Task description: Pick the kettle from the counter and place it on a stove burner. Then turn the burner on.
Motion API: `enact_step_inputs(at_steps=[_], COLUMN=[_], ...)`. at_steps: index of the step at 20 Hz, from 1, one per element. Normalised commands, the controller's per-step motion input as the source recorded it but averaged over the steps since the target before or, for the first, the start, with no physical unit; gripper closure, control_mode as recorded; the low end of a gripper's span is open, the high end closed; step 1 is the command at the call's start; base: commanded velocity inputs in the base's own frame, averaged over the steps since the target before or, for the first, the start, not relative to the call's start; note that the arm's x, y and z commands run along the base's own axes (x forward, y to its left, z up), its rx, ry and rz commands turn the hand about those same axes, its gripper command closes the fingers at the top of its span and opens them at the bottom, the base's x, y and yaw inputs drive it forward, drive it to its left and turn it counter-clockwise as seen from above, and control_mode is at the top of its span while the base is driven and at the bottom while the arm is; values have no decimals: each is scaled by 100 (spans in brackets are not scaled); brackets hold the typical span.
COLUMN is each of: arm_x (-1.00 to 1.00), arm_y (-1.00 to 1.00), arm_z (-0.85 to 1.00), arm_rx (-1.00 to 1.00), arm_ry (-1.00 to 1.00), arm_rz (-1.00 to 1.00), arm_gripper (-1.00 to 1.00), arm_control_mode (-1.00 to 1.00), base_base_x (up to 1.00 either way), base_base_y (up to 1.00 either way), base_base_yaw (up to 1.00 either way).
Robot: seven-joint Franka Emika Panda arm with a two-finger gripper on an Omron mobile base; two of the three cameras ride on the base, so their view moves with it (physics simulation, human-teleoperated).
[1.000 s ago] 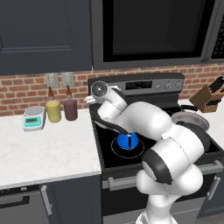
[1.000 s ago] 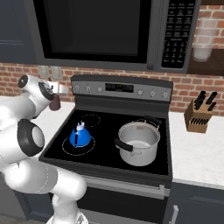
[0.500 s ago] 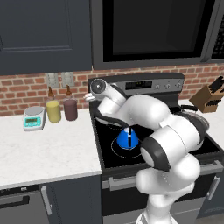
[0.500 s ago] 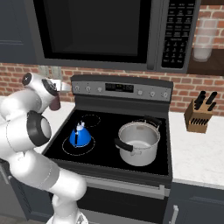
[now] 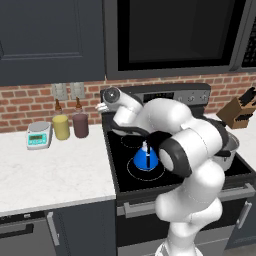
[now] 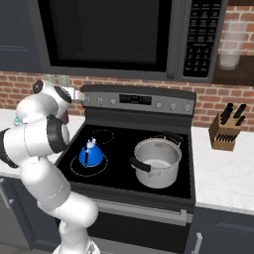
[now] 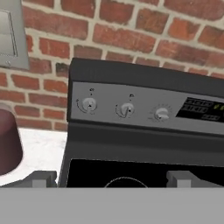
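With the kettle (image 6: 91, 155) sitting on the large stove burner (image 6: 82, 166) below and behind it, the gripper (image 7: 111, 177), fingers spread wide and holding nothing, is facing the leftmost control knob (image 7: 89, 104), lying ahead and slightly left.

Fingers (image 7: 43, 177) apart, arm raised

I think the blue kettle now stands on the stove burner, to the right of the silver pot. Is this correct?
Not quite. The kettle does stand on the stove burner, but to the left of the silver pot, not the right. The right base view shows this.
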Motion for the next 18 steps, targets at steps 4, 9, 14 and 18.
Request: enact_step_inputs(at_steps=[4,9,14,18], arm_x=[39,41,30,30], arm_y=[1,0,3,3], arm_z=[-9,-9,-16,-18], arm_rx=[0,-1,-1,0], arm_ry=[1,0,1,0], arm_rz=[0,0,0,0], arm_gripper=[-100,-100,-100,-100], arm_control_mode=[-100,-100,-100,-100], base_base_x=[0,0,0,0], base_base_y=[0,0,0,0], base_base_yaw=[0,0,0,0])
